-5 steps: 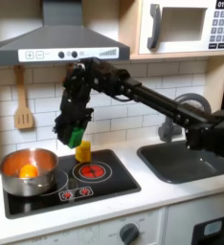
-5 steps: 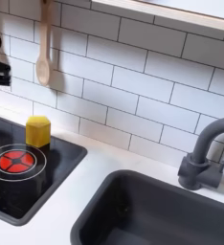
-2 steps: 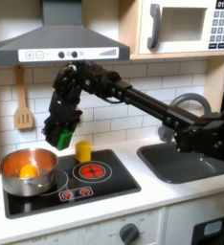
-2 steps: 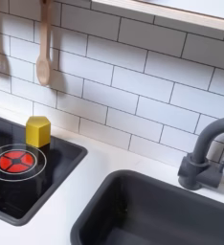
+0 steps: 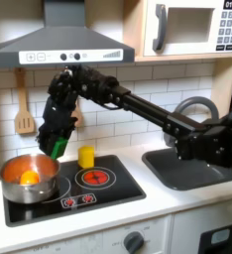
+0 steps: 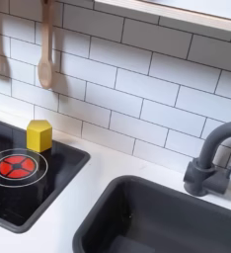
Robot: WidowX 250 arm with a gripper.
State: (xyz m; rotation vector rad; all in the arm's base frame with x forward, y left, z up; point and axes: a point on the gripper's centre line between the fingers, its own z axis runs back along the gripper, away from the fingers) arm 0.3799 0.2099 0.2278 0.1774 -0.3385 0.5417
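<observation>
Green shows between the fingers of the gripper, which is clamped on a small green block in the air just above the pot, near its 2 o'clock rim in the first exterior view. Shiny steel, round and deep, the pot sits on the stove and holds something orange. At the pot's 3 o'clock stands a yellow block, close beside the hanging gripper but apart from it. A red ring marks the flat black glass. Behind, a wooden spatula hangs on glossy white tile. The second exterior view has the yellow block at the stove's back edge, with a dark matte sink and curved grey faucet well off at 3 o'clock.
</observation>
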